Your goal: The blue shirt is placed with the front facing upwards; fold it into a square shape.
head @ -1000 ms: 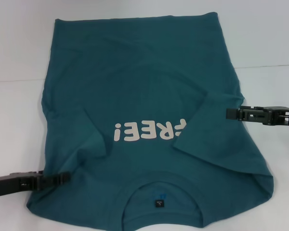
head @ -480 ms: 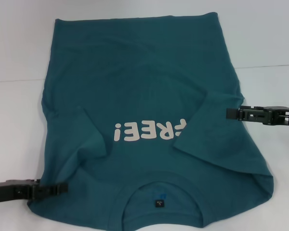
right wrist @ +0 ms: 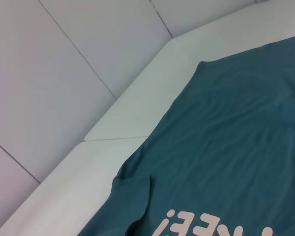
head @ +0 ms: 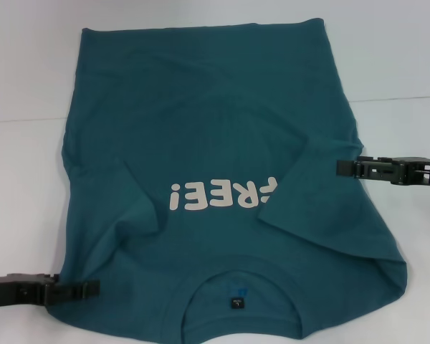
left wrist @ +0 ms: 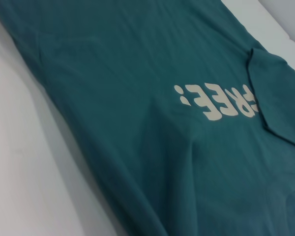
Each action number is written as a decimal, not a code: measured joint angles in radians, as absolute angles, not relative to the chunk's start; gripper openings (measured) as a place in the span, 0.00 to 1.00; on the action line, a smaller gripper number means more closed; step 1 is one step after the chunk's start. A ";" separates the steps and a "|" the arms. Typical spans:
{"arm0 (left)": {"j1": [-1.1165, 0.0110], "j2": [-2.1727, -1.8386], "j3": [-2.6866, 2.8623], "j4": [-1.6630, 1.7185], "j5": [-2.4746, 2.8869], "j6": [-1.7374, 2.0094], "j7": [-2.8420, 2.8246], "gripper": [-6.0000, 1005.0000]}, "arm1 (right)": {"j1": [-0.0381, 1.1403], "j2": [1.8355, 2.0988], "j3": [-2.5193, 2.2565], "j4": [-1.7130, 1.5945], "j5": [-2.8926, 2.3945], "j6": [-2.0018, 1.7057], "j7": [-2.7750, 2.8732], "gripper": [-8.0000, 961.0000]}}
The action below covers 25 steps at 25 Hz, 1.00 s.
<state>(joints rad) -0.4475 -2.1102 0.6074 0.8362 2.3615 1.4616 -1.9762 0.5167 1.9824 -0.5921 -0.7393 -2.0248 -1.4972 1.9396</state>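
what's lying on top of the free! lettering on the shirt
The folded-in right sleeve of the blue shirt overlaps the lettering, partly hiding its first letter; the remaining letters stay uncovered.

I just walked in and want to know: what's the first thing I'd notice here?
A big blue shirt fills the white table, its collar nearest the robot and white FREE! lettering upside down across the chest. Its right sleeve is folded in over the lettering's start. The left claw sits by the shirt's near left edge, the right claw at the right edge.

The blue shirt [head: 222, 143] is soft, matt, creased cloth with smooth white lettering [head: 222, 195], lying on a smooth matt white table [head: 29, 72].
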 joint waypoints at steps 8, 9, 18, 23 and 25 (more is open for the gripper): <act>-0.448 -2.104 0.592 0.850 2.386 1.488 -1.993 0.87 | 0.519 1.980 -0.591 -0.739 -2.025 -1.497 1.940 0.93; -0.448 -2.104 0.589 0.852 2.390 1.491 -1.994 0.87 | 0.519 1.980 -0.590 -0.739 -2.025 -1.497 1.940 0.93; -0.448 -2.102 0.581 0.862 2.412 1.498 -2.009 0.87 | 0.523 1.980 -0.584 -0.740 -2.025 -1.495 1.940 0.93; -0.452 -2.102 0.581 0.862 2.434 1.506 -2.011 0.87 | 0.525 1.980 -0.584 -0.741 -2.025 -1.493 1.941 0.93; -0.452 -2.101 0.581 0.862 2.437 1.515 -2.011 0.87 | 0.525 1.980 -0.584 -0.741 -2.025 -1.492 1.943 0.93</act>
<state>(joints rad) -0.4520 -2.1012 0.5813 0.8621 2.4372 1.5155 -2.0109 0.5251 1.9799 -0.5839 -0.7409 -2.0248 -1.4916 1.9428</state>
